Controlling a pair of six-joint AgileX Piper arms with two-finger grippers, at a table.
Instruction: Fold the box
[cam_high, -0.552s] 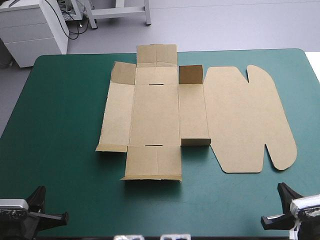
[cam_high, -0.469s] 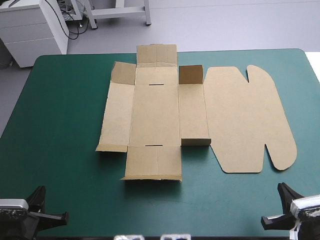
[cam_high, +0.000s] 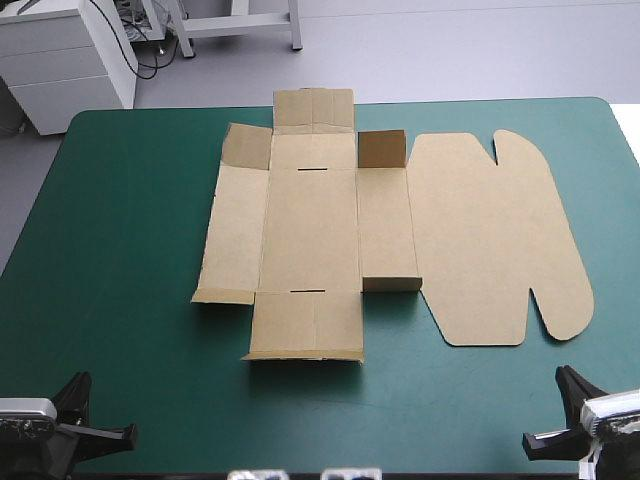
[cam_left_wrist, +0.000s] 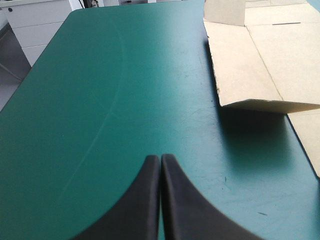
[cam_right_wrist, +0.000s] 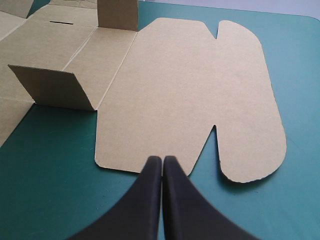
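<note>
The left gripper (cam_left_wrist: 160, 158), cut off in the high view's corner, is seen with black fingers pressed together over the teal-green table (cam_high: 120, 250). One brown box (cam_high: 310, 225) is spread flat mid-table, long axis left-right, rounded end rightward. The right gripper (cam_right_wrist: 162, 159), likewise cut off, is seen with fingers pressed together near that end.

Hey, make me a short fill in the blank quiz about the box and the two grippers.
The box is made of ____ board. It rests on a ____ cover. The left gripper is ____. The right gripper points toward the box's large rounded ____.
Missing: brown; teal-green; shut; lid.
</note>
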